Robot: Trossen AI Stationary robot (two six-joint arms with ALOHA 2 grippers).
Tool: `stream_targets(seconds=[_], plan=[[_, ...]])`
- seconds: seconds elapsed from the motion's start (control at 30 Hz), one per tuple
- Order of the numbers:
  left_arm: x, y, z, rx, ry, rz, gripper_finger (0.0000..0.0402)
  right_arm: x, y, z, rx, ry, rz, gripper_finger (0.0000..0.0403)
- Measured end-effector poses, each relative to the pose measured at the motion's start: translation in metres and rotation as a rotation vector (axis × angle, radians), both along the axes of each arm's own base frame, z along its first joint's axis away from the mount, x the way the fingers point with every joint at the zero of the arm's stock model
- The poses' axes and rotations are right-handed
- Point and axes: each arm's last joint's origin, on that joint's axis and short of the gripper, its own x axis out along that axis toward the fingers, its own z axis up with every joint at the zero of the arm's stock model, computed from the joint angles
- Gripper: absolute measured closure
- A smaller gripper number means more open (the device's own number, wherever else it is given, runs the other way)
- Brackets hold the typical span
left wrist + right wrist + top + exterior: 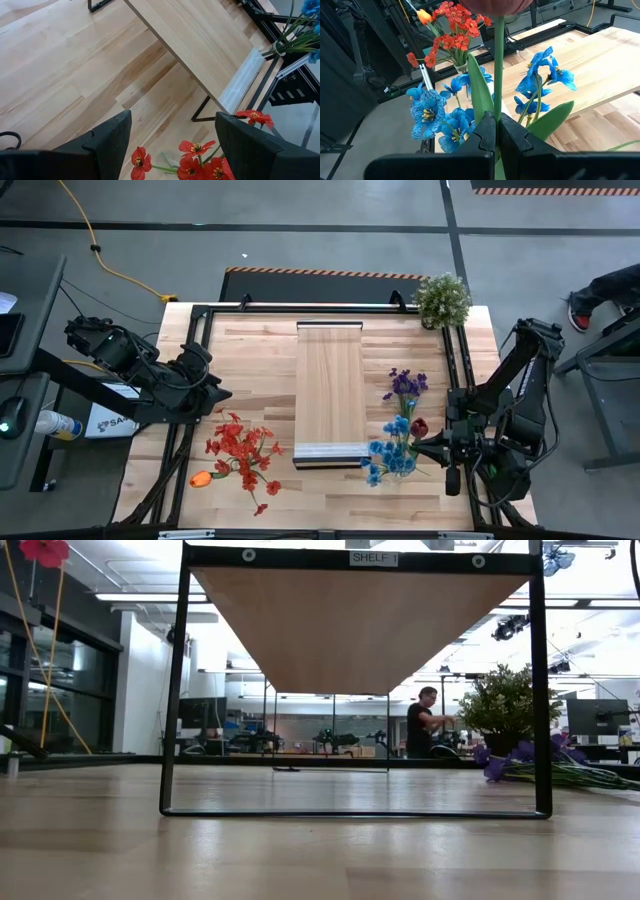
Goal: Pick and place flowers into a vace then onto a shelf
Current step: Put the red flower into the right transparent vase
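- Right gripper (496,131): fingers pinched tight on the thin green stem of a dark-red tulip (419,426), held at the table's 4 o'clock edge. Risk: the grip sits on one narrow stem with the heavy head well above it, so the stem may pivot or slip when the arm swings.
- Blue flowers (391,457): touching the held stem and its leaves, in a clear glass vase. Risk: leaves may snag the blue heads and drag them along.
- Left gripper (172,145): fingers spread wide, holding nothing, above the red flowers (243,451) at the table's 8 o'clock. Risk: closing from here may catch several stems or crush a head.
- Orange tulip (201,478): stands with the red flowers in their glass vase, leaning out to one side. Risk: a nudge may push it out.
- Purple flowers (405,384): lie on the table at 3 o'clock, just right of the shelf (330,390).
- Shelf: raised at centre, bare. Risk: an arm crossing low could strike its frame.
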Motion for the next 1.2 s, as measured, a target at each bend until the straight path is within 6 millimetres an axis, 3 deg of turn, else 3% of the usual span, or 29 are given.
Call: stream_targets(seconds=[0.67, 1.2], plan=[[0.0000, 0.0001, 0.0000, 0.002, -0.001, 0.002, 0.0080, -0.0008, -0.0006, -0.0024, 0.022, 0.034, 0.017, 0.0400], [0.0000, 0.0001, 0.0000, 0.002, -0.001, 0.001, 0.0082, -0.0003, 0.0004, -0.0014, 0.036, 0.029, 0.021, 0.0295]])
